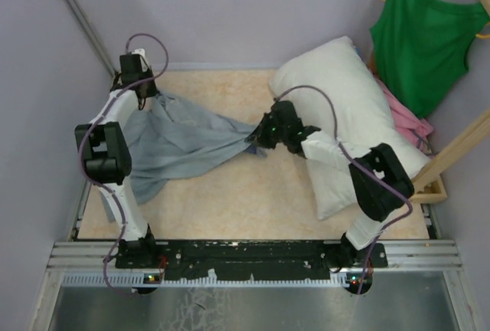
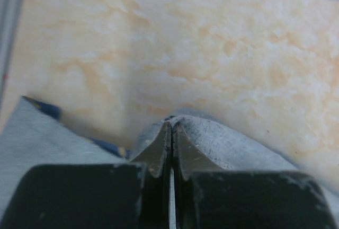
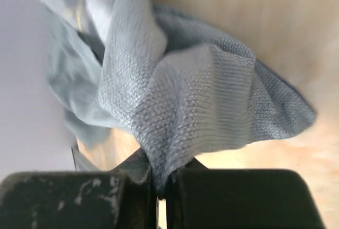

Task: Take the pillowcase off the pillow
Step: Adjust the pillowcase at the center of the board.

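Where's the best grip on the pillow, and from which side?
Probably the near-left corner of the pillow, coming in over the table: that corner tapers thin, the middle looks too plump for the jaws, and the pink garment crowds its right side.

The pillowcase (image 1: 180,143) bars my bench's (image 1: 253,201) left half and the pillow (image 1: 348,109) its right edge, leaving near-middle room.

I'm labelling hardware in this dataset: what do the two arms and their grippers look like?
Both the left arm and right arm have white links joined by bulky black joint housings, with a thin purplish cable looping along each. The left gripper and right gripper have blocky black fingers, scuffed with pale marks.
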